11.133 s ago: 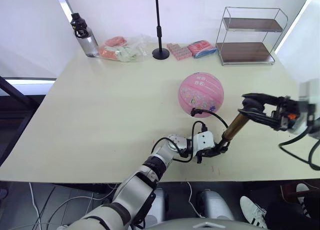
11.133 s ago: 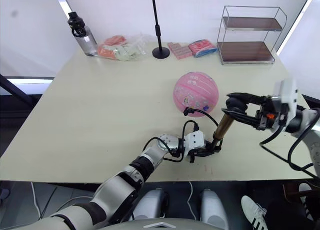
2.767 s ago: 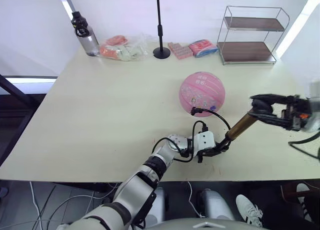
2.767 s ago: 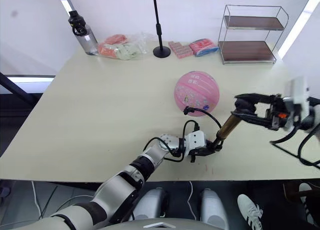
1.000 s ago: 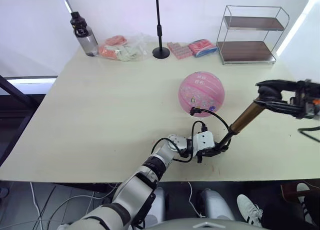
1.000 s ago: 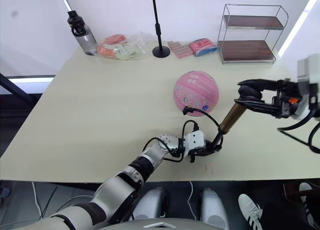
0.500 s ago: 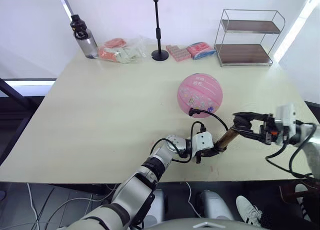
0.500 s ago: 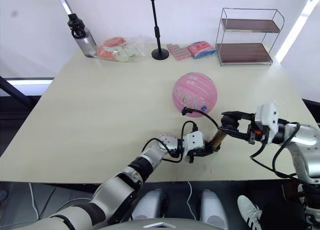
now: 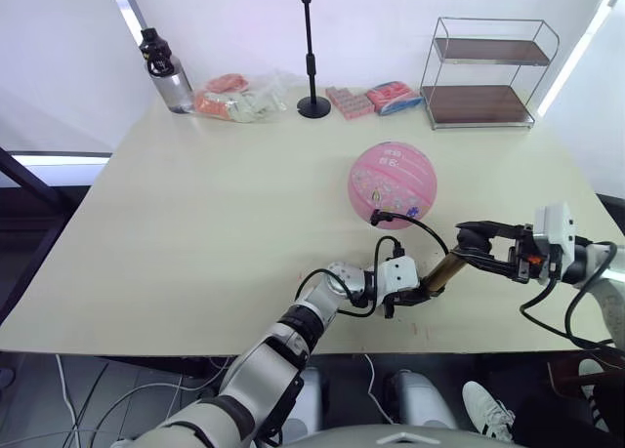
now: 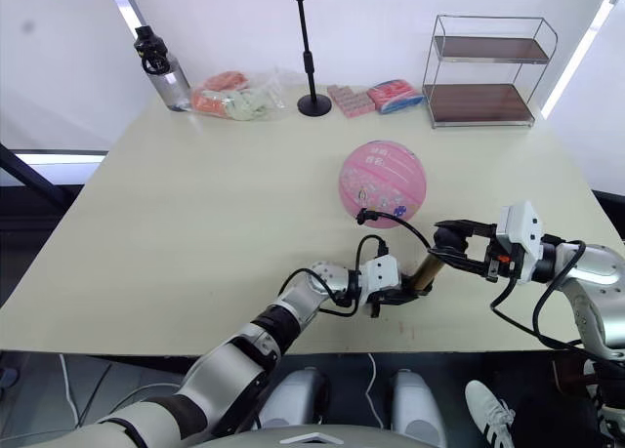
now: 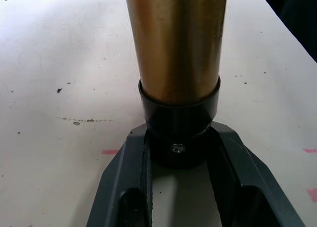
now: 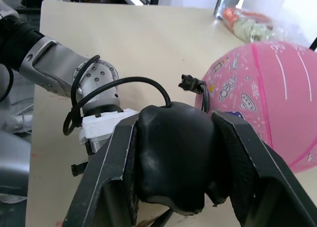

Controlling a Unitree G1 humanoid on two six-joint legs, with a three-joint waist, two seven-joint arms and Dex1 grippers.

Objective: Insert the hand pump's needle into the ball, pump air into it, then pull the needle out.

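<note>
Hand pump (image 9: pixel 441 271) sits near the front edge of the table (image 9: pixel 195 224), tilted, base end low toward the robot's left, handle end up toward its right. Left gripper (image 9: pixel 418 294) is clamped on the pump's black bottom cap; in the left wrist view the cap (image 11: pixel 178 128) sits wedged between the two fingers (image 11: pixel 126 187) with the bronze barrel running away from it. Right gripper (image 9: pixel 476 240) is closed around the black handle (image 12: pixel 173 153); the right wrist view shows a finger pressed on each side of it. Only a short stretch of bronze barrel shows between the two grippers. The thin black hose (image 9: pixel 415 228) loops up from the base end and over to the pink ball (image 9: pixel 393 182), which rests on the table just behind the pump. The black fitting of the needle (image 12: pixel 190 82) is against the ball's lower front face; the pin itself is too small to make out. Behind, along the table's far edge: a water bottle (image 9: pixel 162 69), bagged snacks (image 9: pixel 234 97), a black stand pole (image 9: pixel 311 48), a wire shelf (image 9: pixel 485 72).
</note>
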